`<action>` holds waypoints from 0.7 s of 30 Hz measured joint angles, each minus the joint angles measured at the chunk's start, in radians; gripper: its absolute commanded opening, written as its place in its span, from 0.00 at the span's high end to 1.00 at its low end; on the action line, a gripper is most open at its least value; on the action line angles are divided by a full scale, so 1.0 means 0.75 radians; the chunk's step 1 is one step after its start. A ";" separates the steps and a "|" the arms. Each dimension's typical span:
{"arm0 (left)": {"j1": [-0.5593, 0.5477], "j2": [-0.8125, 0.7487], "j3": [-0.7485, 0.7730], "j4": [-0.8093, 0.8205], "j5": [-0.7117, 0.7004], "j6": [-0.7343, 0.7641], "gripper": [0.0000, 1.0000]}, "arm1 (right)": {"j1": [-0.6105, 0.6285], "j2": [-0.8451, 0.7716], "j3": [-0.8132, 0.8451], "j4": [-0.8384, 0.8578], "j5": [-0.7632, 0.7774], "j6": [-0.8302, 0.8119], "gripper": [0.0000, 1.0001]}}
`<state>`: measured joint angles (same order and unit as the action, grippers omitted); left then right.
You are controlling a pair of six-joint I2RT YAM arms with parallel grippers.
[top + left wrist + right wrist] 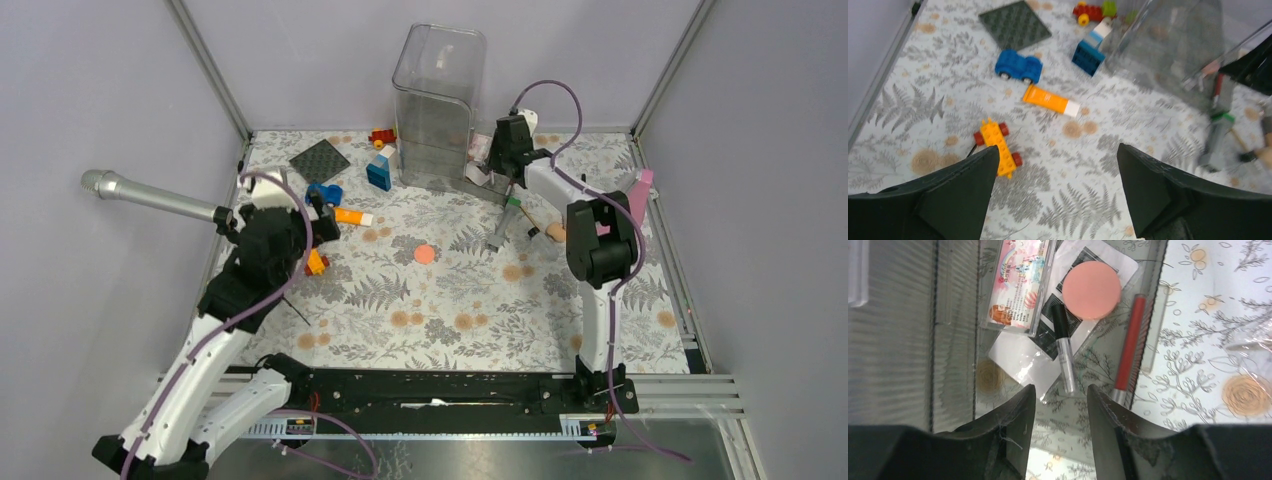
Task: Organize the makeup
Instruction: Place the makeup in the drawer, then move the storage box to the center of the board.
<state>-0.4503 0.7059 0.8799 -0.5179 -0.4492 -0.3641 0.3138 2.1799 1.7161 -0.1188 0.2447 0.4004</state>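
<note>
In the right wrist view my right gripper (1060, 390) hangs open and holds nothing, just above a low clear tray (1154, 340). In the tray lie a coral-pink disc (1091, 289) on a white palette with dark squares (1075, 335), a clear vial with a black cap (1064, 352), a red stick (1129, 347) and a pink-print palette (1020, 282). On the table lie a grey tube with a green cap (505, 225), a second coral disc (425, 254) and a brush (545, 232). My left gripper (1058, 152) is wide open over bare cloth near an orange tube (1050, 100).
A tall clear container (440, 100) stands at the back beside the tray. A blue car (1018, 66), a yellow car (998, 145), a blue block (1088, 55) and a dark baseplate (1015, 24) lie on the left. A silver microphone (150, 195) juts from the left wall.
</note>
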 measured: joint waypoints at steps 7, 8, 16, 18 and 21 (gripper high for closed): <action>-0.038 0.281 0.453 -0.018 0.026 -0.065 0.02 | -0.013 -0.263 -0.137 0.012 -0.016 0.032 0.37; -0.057 0.306 0.492 -0.010 0.025 -0.072 0.01 | -0.015 -0.303 -0.156 0.029 -0.025 0.033 0.34; -0.127 0.613 0.657 0.112 0.049 -0.095 0.01 | -0.029 -0.632 -0.364 0.238 -0.163 0.017 0.29; -0.127 0.708 0.699 0.135 0.063 -0.094 0.01 | -0.030 -0.677 -0.406 0.326 -0.279 -0.025 0.29; -0.127 0.833 0.796 0.140 0.102 -0.093 0.01 | -0.031 -0.736 -0.507 0.495 -0.475 -0.119 0.27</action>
<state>-0.5453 1.3308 1.4769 -0.4126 -0.3729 -0.4335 0.2905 1.6279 1.3357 0.2523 -0.1116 0.3111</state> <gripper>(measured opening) 0.986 0.710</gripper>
